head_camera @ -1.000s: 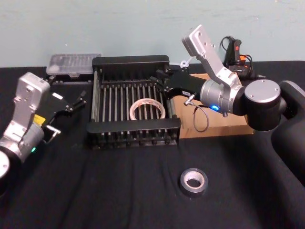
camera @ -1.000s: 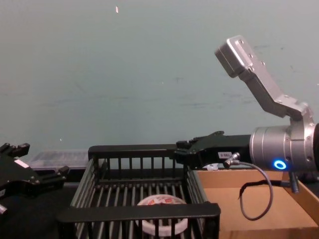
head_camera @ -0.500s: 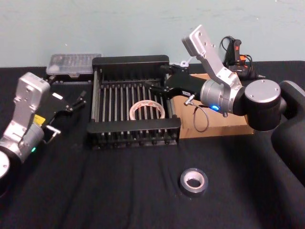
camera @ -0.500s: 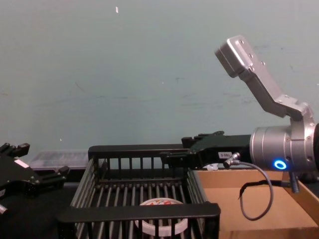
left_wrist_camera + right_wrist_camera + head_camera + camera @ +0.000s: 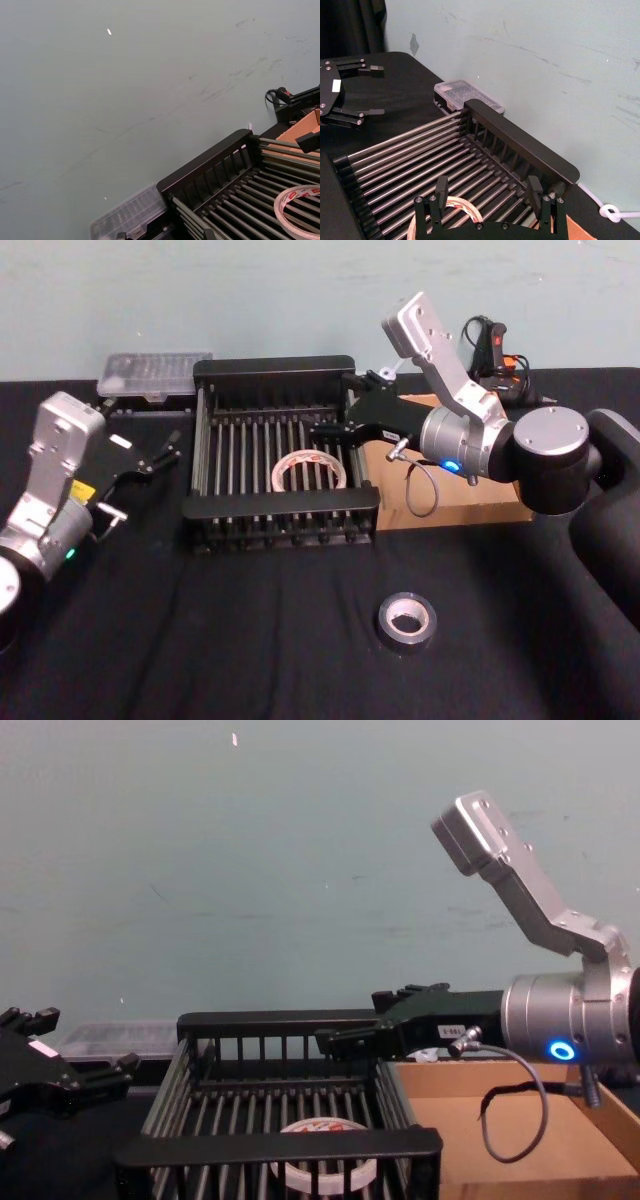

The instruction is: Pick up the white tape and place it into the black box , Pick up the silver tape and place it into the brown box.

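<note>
The white tape [image 5: 310,468] lies flat on the black box's [image 5: 275,368] slatted floor. The right gripper [image 5: 335,427] hovers released above the box's right side. The silver tape [image 5: 407,621] sits near, well apart from the brown box [image 5: 470,508]; the left gripper [image 5: 160,453] rests open at left.

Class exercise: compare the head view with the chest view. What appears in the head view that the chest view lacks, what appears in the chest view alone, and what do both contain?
Head view alone: the silver tape on the black cloth in front of the boxes, and a black tool by the wall. Chest view alone: nothing extra, though it gives a side-on look at the black box. Both: the white tape lying in the black box, the brown box, the open right gripper above the crate, and the left gripper parked left of it.
</note>
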Available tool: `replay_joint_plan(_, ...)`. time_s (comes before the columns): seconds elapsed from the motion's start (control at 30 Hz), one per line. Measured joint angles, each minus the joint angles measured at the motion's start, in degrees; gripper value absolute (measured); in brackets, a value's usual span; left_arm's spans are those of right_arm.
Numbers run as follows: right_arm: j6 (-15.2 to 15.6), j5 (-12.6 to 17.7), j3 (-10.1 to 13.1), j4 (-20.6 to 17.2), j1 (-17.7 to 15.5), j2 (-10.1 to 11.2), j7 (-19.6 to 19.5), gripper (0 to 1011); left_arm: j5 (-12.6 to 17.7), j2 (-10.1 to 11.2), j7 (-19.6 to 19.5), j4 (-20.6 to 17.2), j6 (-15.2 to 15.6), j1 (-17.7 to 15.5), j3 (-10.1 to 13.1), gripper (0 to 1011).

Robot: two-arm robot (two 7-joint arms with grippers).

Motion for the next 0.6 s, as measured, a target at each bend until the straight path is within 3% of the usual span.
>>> replay_joint_plan(0.37,1.3,0.3,1.5,-2.4,-1.3,0.4,-1.7,1002,0.0,0.0,0.0,0.0,0.0,0.0,0.0,1001)
replay_joint_plan(0.6,4.0,2.0,4.0,-8.5,-4.2,2.7,-2.7,1002,0.0,0.0,0.0,0.0,0.0,0.0,0.0,1001)
